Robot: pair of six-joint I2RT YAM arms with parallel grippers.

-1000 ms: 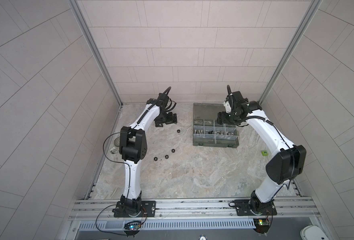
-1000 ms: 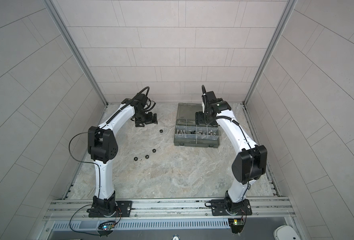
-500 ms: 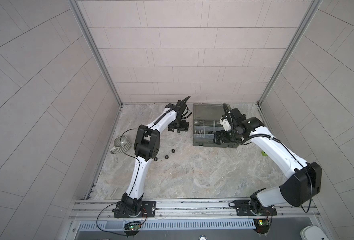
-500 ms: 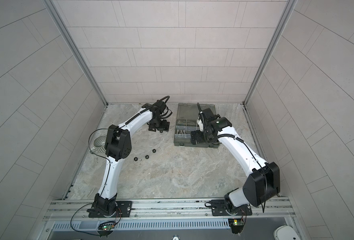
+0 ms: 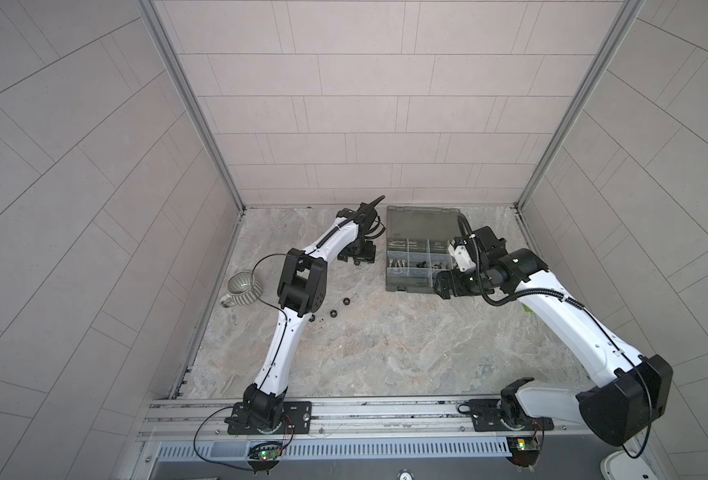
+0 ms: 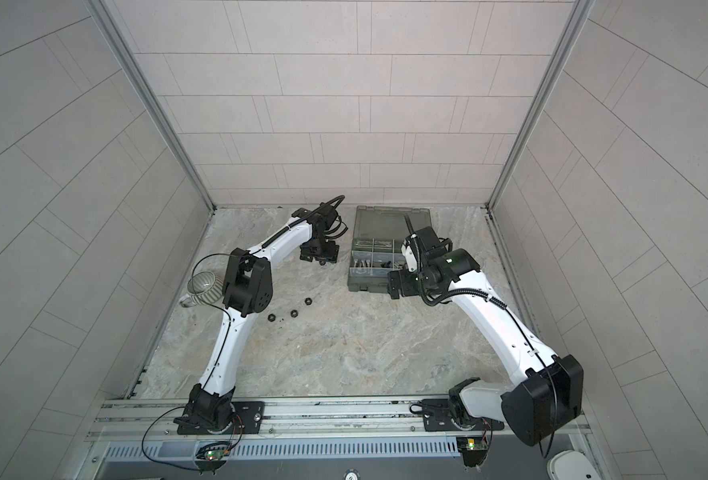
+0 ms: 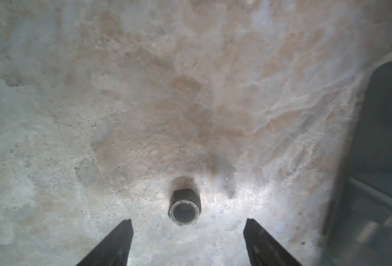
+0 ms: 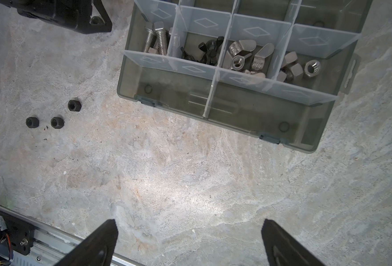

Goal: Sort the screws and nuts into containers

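Whereas overhead blurs, wrist shows screws (image 8: 156, 39).

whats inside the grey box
Bolts, black wing nuts, silver wing nuts and silver nuts in separate compartments; front row empty. Back row cropped, partly behind the right arm.

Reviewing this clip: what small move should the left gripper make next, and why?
Probably lower a little and close on the black hex nut: it lies on the table between the left gripper's open fingers, not yet gripped, and the organizer box stands close beside it.
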